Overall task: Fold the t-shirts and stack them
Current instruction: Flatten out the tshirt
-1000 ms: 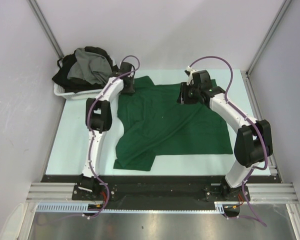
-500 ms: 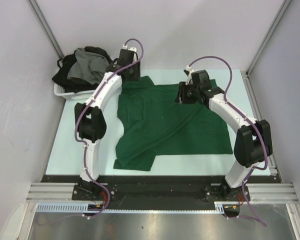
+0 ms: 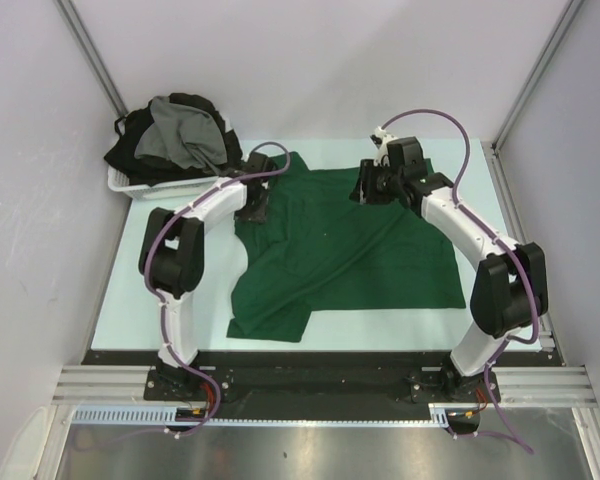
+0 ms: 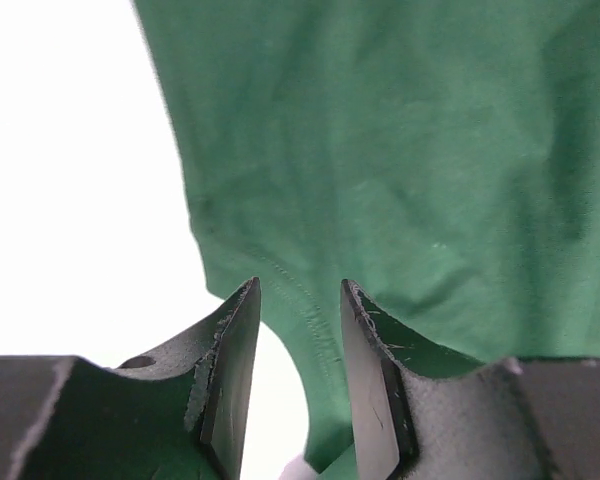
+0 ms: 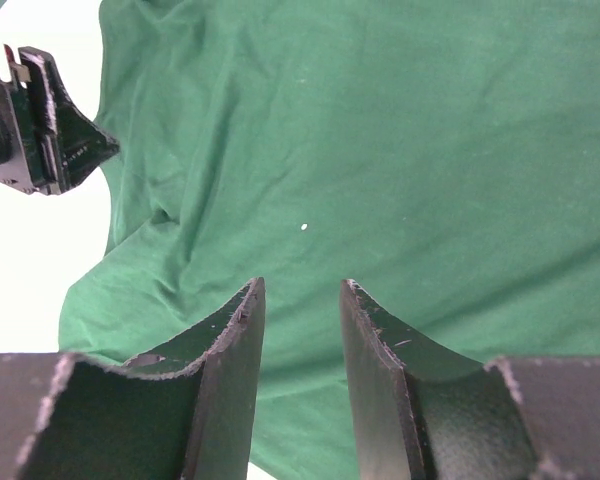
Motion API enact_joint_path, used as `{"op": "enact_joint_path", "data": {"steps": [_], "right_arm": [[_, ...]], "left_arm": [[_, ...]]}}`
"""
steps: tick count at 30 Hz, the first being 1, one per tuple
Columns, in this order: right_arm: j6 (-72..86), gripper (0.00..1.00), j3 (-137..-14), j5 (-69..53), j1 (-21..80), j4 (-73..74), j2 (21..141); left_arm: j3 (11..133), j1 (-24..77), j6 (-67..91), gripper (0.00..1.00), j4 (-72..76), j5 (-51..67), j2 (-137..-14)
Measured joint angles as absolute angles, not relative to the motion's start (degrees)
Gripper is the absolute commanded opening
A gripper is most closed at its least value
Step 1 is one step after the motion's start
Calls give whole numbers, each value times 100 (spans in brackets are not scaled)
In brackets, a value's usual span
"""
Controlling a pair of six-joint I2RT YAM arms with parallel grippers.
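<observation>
A dark green t-shirt lies spread on the table, its lower left part folded into a narrow flap. My left gripper hangs low over the shirt's left edge. In the left wrist view its jaws stand open, with the stitched green hem running between them and nothing pinched. My right gripper is over the shirt's far right part. Its fingers are open above flat green cloth. The left gripper also shows at the left of the right wrist view. A grey t-shirt and black t-shirts lie heaped at the back left.
The heap of shirts sits in a white plastic basket in the back left corner. Pale walls close in the table on the left, back and right. Bare pale tabletop shows to the left of the green shirt.
My left gripper has swung from beside the basket at the far edge toward the front to just above the green shirt's left hem. The right gripper has barely moved.
</observation>
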State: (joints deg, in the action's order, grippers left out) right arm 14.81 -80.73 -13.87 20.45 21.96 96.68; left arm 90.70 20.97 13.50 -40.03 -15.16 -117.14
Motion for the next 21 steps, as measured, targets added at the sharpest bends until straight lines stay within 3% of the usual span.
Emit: {"op": "enact_joint_path", "data": {"steps": [21], "right_arm": [[1496,41,-7843,-1446,1916,2196,9341]], "left_arm": [[8995,1994,1671,43,-4217,-2163,-11557]]}}
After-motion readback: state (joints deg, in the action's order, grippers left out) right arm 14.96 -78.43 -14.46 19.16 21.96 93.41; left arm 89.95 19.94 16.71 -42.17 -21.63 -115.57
